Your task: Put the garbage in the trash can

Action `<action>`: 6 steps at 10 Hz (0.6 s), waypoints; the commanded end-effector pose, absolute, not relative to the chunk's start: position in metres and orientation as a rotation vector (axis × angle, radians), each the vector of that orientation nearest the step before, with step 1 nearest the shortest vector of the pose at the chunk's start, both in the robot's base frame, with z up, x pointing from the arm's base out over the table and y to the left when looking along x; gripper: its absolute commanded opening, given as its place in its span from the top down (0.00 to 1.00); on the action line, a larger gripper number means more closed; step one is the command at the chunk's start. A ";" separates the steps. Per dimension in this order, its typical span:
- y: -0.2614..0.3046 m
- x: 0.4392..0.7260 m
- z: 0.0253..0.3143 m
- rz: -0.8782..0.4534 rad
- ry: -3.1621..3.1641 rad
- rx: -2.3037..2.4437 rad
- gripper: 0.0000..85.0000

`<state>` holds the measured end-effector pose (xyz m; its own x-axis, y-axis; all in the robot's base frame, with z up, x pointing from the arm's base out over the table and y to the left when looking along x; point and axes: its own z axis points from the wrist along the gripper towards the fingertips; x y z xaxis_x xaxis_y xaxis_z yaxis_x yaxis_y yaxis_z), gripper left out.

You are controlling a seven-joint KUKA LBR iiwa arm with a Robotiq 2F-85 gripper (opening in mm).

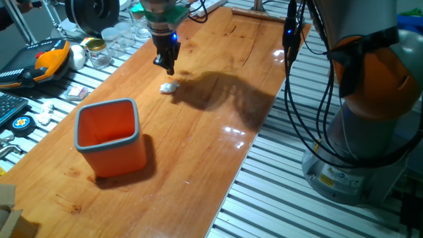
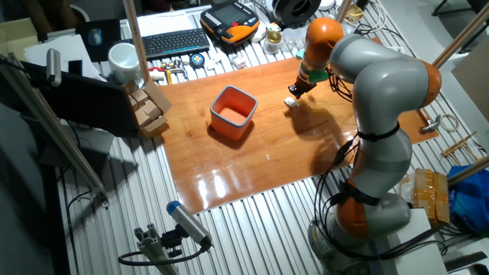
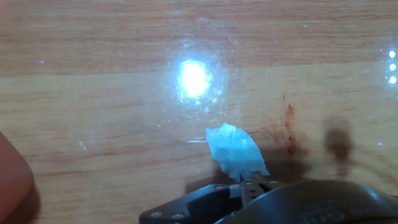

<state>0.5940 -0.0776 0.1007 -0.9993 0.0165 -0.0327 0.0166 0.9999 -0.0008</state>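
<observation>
1. Glossy reddish-brown wood forms the table [image 1: 218, 132], its grain streaked and mirroring a bright lamp glare at centre top of the hand view; ribbed aluminium bench top surrounds it.
2. White, crumpled and irregular, the garbage [image 1: 168, 86] lies on the wood in the upper middle of one fixed view; in the hand view it looks pale and creased, low and right of centre [image 3: 236, 152].
3. Just above it hangs the gripper [image 1: 166, 65], dark and narrow; its fingers stand together.
4. Lower left sits the trash can [image 1: 110, 137]: orange, rounded-square, smooth plastic with a grey rim, well apart from the wad.
</observation>
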 end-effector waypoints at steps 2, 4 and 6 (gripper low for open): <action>-0.078 0.594 0.101 0.024 3.091 0.021 1.00; -0.077 0.594 0.101 0.015 3.066 0.021 0.60; -0.078 0.594 0.101 0.009 3.051 0.025 0.20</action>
